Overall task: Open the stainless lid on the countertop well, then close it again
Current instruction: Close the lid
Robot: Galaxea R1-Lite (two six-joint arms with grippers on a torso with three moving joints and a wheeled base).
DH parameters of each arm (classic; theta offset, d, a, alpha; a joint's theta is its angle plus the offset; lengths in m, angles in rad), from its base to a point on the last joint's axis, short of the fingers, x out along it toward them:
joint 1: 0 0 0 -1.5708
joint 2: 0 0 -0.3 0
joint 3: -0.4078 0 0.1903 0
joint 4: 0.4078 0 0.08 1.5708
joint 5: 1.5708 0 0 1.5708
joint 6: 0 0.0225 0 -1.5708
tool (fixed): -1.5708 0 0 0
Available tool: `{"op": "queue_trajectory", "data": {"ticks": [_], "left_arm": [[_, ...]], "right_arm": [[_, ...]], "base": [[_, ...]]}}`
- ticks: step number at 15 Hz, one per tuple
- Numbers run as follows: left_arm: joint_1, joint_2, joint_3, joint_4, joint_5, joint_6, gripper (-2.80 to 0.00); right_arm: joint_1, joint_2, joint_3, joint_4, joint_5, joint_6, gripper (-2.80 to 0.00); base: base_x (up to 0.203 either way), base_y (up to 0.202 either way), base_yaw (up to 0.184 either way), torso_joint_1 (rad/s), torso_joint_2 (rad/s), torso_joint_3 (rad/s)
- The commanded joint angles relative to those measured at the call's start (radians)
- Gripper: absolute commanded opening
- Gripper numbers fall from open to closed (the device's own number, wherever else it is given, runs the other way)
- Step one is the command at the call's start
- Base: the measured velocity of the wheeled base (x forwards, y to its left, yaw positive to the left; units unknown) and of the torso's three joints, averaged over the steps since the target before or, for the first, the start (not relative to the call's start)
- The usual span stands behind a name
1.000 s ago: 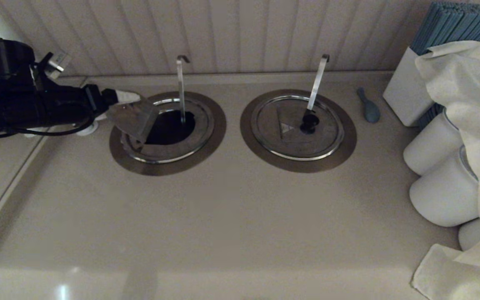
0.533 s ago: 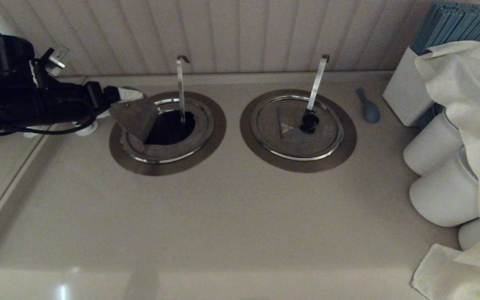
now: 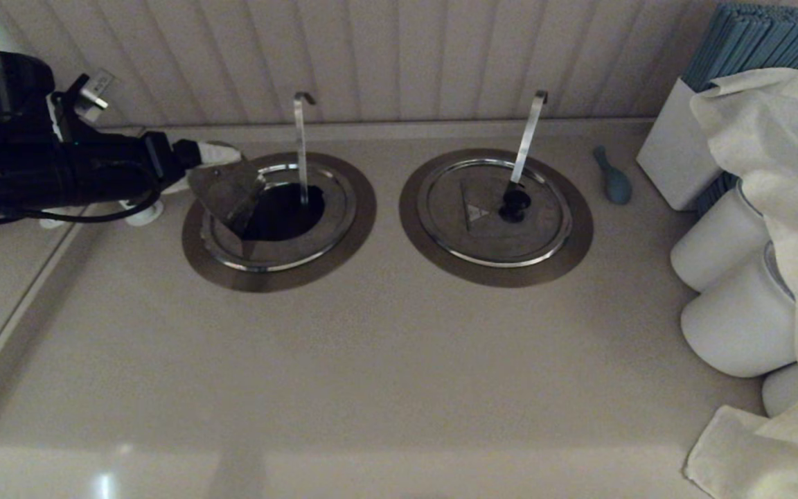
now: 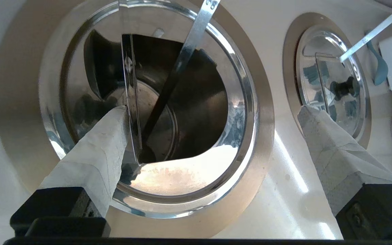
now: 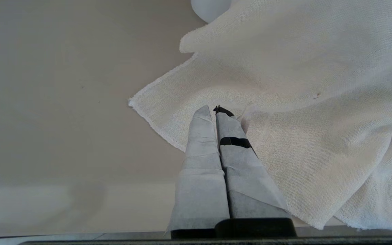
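Lid flap [image 3: 224, 193] swung steeper since earlier, near vertical at 9 o'clock of well [image 3: 282, 212]. Left gripper [image 4: 213, 112] spread wide, one finger propping flap. Opening done; closing next. Right gripper [image 5: 216, 112] clenched, parked over cloth [image 5: 301, 85].

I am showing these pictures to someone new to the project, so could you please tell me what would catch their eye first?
Most striking is the lid at the counter's far left, tipped up steeply on edge over the dark open well, with the open left gripper straddling it, one finger against it. Beside it to the right, the second lid lies flat and shut. At the right edge, a white cloth drapes over white jars; the shut right gripper hovers at the cloth's edge.
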Motion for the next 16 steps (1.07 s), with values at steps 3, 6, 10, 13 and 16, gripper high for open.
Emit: {"op": "queue_trajectory", "data": {"ticks": [3, 6, 10, 13, 16], "left_arm": [[-0.017, 0.0, 0.003, -0.001, -0.004, -0.001, 0.0], [-0.037, -0.007, 0.015, -0.001, -0.002, 0.001, 0.0], [-0.069, -0.008, 0.026, -0.001, 0.004, 0.004, 0.0], [-0.08, -0.01, 0.032, -0.008, 0.006, 0.004, 0.0], [-0.091, -0.01, 0.048, -0.044, 0.007, 0.005, 0.0]], "right_arm": [[0.0, 0.001, 0.0, 0.0, 0.001, 0.0, -2.8], [0.0, 0.0, 0.0, 0.0, 0.001, 0.0, -2.8], [0.0, 0.0, -0.001, 0.0, 0.001, 0.0, -2.8], [0.0, 0.0, -0.001, 0.0, 0.0, 0.0, -2.8], [0.0, 0.0, 0.0, 0.0, 0.001, 0.0, -2.8]], "base": [[0.0, 0.0, 0.0, 0.0, 0.0, 0.0], [0.0, 0.0, 0.0, 0.0, 0.0, 0.0], [0.0, 0.0, 0.0, 0.0, 0.0, 0.0], [0.0, 0.0, 0.0, 0.0, 0.0, 0.0], [0.0, 0.0, 0.0, 0.0, 0.0, 0.0]]}}
